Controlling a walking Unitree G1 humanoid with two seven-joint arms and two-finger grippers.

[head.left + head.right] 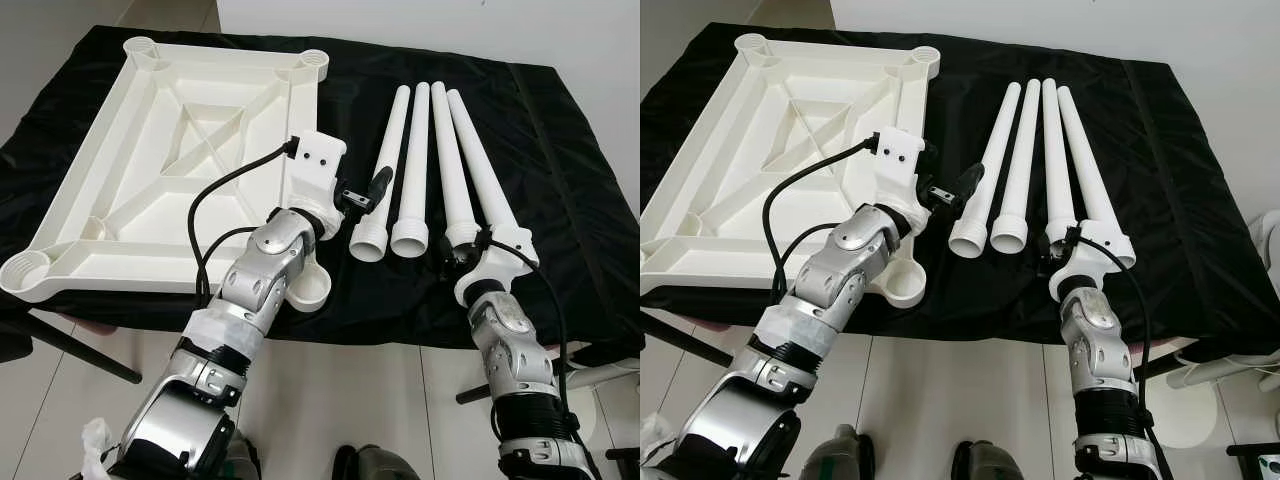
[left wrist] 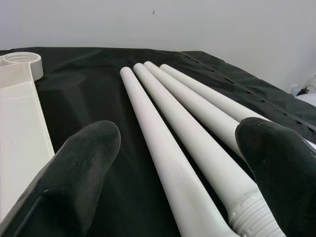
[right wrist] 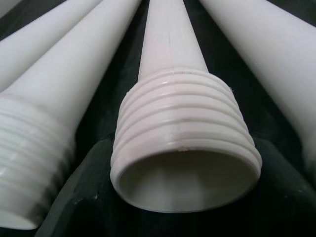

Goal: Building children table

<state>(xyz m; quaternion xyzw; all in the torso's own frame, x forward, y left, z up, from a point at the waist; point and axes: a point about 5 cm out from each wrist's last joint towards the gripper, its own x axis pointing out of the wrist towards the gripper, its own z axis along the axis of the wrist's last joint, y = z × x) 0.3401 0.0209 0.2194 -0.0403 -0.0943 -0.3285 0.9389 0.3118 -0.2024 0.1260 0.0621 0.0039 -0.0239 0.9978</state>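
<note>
On the black cloth (image 1: pixel 560 150): four legs (image 1: pixel 415 165) side by side, beside the upturned tabletop (image 1: pixel 170 160).
Right gripper (image 1: pixel 458 250): your fingers bracket the third leg's threaded end; closure unclear.
Left gripper (image 1: pixel 365 193): wide open, empty, yours to aim at the leftmost leg.

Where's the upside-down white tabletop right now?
In the left eye view the tabletop lies underside up on the left half of the black cloth, with the four white legs side by side to its right.
</note>
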